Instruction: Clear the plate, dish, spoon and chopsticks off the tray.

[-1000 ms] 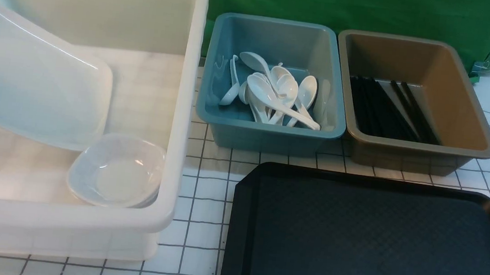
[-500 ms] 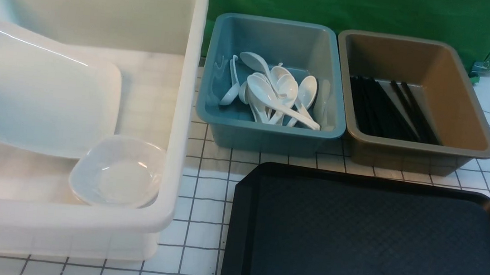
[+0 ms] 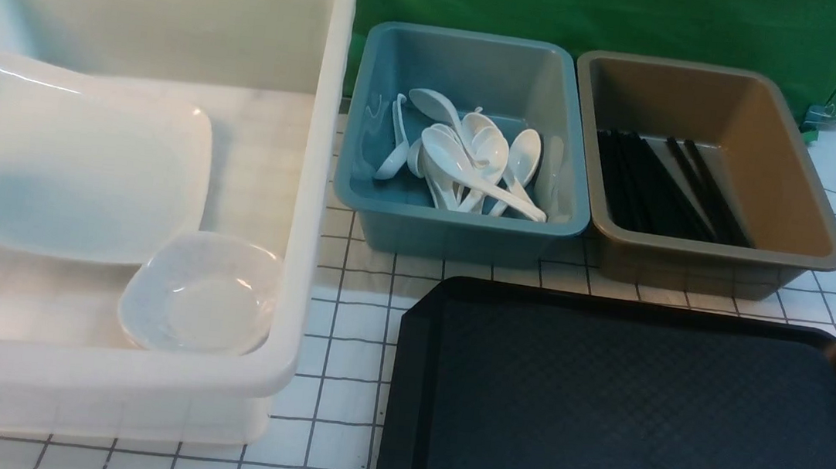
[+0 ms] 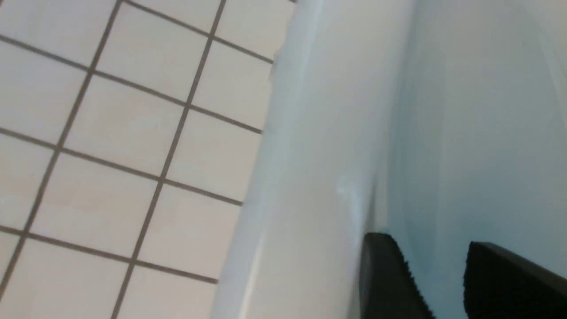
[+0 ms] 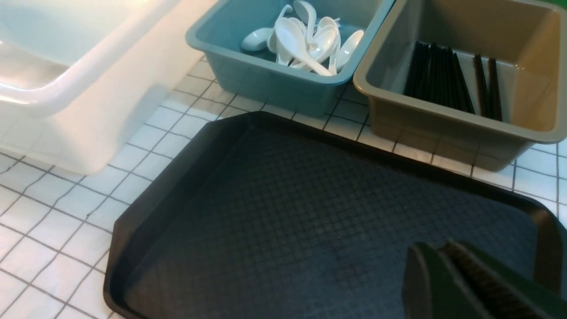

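Front view: the white tub (image 3: 319, 177) fills the far-left corner of the bench (image 3: 354, 321), and the black tray (image 3: 409, 389) lies bare along the near edge toward the right. So the clearing looks all but done.

The plate (image 3: 68, 159) is inside the tub, tilted, its near corner over or against the small dish (image 3: 201, 297) – I cannot tell which. The blue bin (image 3: 458, 219) and brown bin (image 3: 711, 250) stand along the far edge, holding the spoons (image 3: 464, 162) and the chopsticks (image 3: 656, 186).

In the left wrist view my left fingers (image 4: 385, 283) stand apart by a white wall. Whether the plate's rim is between them I cannot tell. My right fingers (image 5: 425, 279) are pressed together on nothing, above the tray's near-right corner.

To settle the plate well, I judge I should lower its left edge gently until it bears its own weight, so it neither slaps down nor shoves the dish. Then I lift straight out, clear of the tub's rim.
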`<state>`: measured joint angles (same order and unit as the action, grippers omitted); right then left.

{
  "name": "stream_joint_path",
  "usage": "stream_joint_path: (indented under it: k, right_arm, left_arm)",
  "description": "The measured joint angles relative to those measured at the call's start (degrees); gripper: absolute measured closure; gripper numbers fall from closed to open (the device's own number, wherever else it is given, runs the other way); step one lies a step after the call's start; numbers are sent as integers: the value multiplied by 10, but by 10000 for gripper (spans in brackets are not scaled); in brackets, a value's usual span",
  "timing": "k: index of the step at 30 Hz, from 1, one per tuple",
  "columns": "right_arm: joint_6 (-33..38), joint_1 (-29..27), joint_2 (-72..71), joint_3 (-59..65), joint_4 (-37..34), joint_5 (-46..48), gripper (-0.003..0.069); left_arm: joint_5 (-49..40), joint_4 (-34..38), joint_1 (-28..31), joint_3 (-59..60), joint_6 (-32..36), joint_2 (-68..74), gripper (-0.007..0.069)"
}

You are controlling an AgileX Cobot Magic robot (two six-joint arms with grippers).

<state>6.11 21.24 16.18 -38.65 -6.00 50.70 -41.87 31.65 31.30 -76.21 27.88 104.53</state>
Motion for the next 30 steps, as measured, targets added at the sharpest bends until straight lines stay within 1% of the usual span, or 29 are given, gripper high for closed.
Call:
stream_joint_path:
  k: [1, 2, 3, 6, 9, 10, 12, 13, 15, 16, 17, 19, 21, 22, 24, 25, 26, 27, 30]
  right_arm:
    - [0, 0, 0, 0, 0, 0, 608]
    - [0, 0, 0, 0, 0, 0, 608]
    - [0, 0, 0, 0, 0, 0, 608]
    - [0, 0, 0, 0, 0, 0, 608]
    - [0, 0, 0, 0, 0, 0, 608]
    - [0, 0, 0, 0, 0, -1, 608]
    - [0, 0, 0, 0, 0, -4, 608]
    - [0, 0, 0, 0, 0, -4, 608]
    - [0, 0, 0, 0, 0, -5, 608]
    - [0, 0, 0, 0, 0, -5, 608]
    - [0, 0, 0, 0, 0, -5, 608]
    - [0, 0, 0, 0, 0, -6, 608]
    - [0, 0, 0, 0, 0, -6, 608]
    - [-1, 0, 0, 0, 0, -6, 608]
    - [-1, 0, 0, 0, 0, -6, 608]
    - [-1, 0, 0, 0, 0, -6, 608]
    - [-1, 0, 0, 0, 0, -6, 608]
    - [-1, 0, 0, 0, 0, -6, 608]
    - [-1, 0, 0, 0, 0, -6, 608]
  left_arm:
    - [-1, -3, -2, -5, 2, -1, 279]
    - [-1, -4, -3, -6, 2, -2, 250]
    - [-6, -12, -5, -11, 1, -6, 206]
    - [-8, -33, -6, -24, -6, -17, 149]
    - [-13, -40, -6, -34, -13, -25, 135]
    - [-29, -39, -6, -44, -19, -29, 146]
    - [-64, -27, -6, -59, -25, -31, 214]
    - [-67, -26, -6, -60, -25, -31, 223]
    - [-102, -20, -16, -68, -26, -32, 365]
    - [-118, -20, -28, -69, -26, -32, 451]
    - [-124, -20, -30, -69, -26, -32, 480]
    - [-158, -22, -58, -69, -28, -32, 578]
    - [-194, -37, -90, -69, -41, -32, 616]
    - [-212, -47, -104, -69, -50, -32, 624]
    - [-236, -88, -147, -69, -88, -32, 631]
    - [-238, -92, -151, -69, -91, -32, 631]
    - [-240, -134, -186, -66, -126, -32, 632]
    - [-237, -148, -197, -62, -138, -32, 633]
    - [-218, -219, -257, -36, -202, -32, 635]
